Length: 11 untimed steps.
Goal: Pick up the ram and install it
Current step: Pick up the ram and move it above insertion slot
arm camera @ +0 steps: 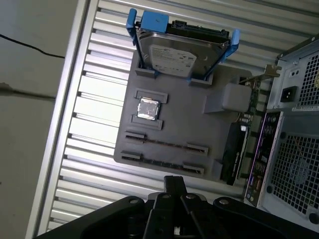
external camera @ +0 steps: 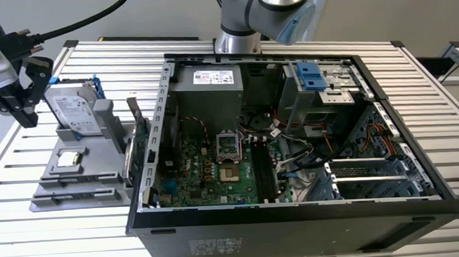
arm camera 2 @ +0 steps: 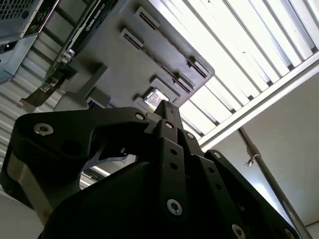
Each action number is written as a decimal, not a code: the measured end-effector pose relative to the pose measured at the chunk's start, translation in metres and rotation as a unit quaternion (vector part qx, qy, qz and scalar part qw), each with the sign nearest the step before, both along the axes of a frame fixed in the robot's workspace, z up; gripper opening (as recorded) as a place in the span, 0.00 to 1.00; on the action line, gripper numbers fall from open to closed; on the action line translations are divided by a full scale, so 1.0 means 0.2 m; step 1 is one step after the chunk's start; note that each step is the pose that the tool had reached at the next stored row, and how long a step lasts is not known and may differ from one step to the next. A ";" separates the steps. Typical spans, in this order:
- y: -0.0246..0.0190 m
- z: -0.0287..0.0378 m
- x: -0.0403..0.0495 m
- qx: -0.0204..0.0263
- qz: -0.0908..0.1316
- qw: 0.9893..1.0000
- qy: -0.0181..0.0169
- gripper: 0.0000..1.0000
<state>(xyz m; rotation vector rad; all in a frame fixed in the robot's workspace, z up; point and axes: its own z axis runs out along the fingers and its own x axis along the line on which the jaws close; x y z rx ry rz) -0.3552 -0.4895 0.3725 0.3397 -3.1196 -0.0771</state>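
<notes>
Your gripper [arm camera: 174, 183] hangs closed on nothing by the parts holder [arm camera: 179, 124] at the bench's [external camera: 64, 240] edge. The case [external camera: 295, 210] lies open upward for access; where the ram sits, I cannot tell.

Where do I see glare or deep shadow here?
In the second wrist view glare washes out the table slats, leaving the end effector dark; in the first wrist view a bright patch lies on the slats beside the grey parts holder; in the exterior view the computer case interior is shaded.
</notes>
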 end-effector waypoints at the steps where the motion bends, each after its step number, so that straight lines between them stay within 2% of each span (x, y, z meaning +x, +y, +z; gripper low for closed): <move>1: 0.000 0.000 0.000 0.000 0.003 1.000 0.000 0.00; 11: 0.000 0.000 0.000 0.000 0.023 1.000 0.000 0.00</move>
